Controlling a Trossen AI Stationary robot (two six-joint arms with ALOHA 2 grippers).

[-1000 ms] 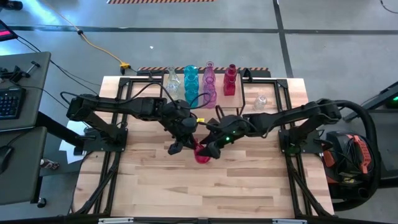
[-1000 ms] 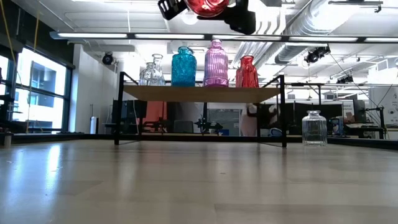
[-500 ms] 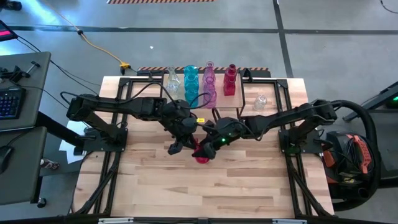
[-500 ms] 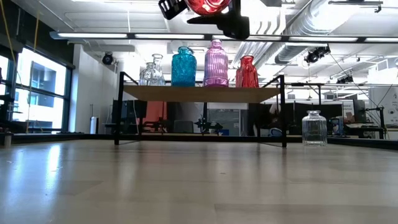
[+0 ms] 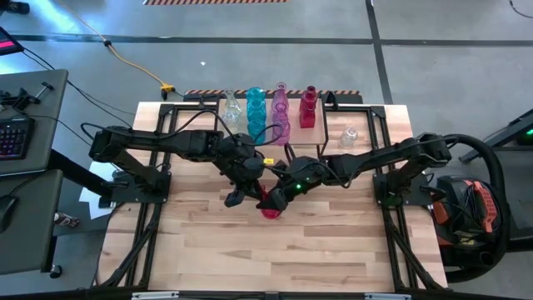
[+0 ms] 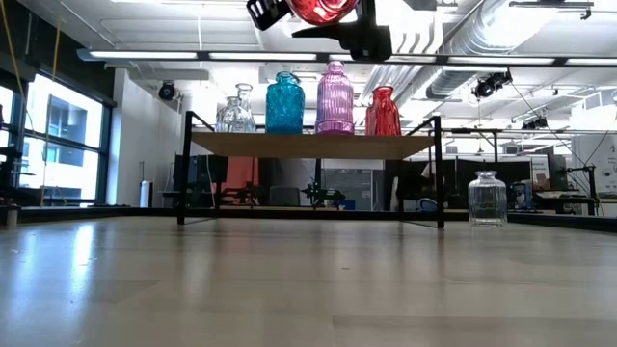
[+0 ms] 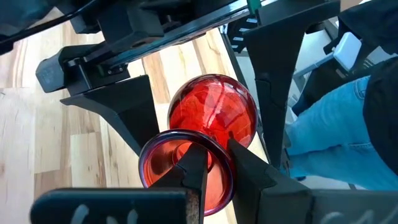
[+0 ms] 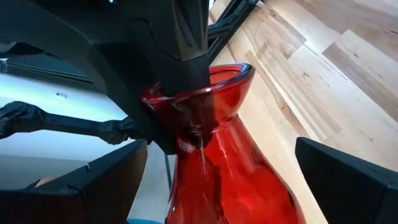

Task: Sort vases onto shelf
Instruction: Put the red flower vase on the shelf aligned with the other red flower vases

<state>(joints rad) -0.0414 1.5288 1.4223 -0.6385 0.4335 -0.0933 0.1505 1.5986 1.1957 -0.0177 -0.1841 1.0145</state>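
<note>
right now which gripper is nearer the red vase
Left. The left gripper is shut on the rim of the red vase, holding it above the table. The right gripper is open, its fingers on either side of the vase's body without gripping.

Left wrist view: we see our left gripper [image 7: 211, 165] pinched onto the flared rim of a round red vase [image 7: 211, 121], one finger inside the mouth. The right gripper's dark fingers [image 7: 118, 106] flank its body, above the wooden tabletop [image 7: 37, 124].

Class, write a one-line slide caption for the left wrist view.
Left tool pinches the rim of a round red vase held above the wooden table, with the right tool's open fingers flanking it.
</note>
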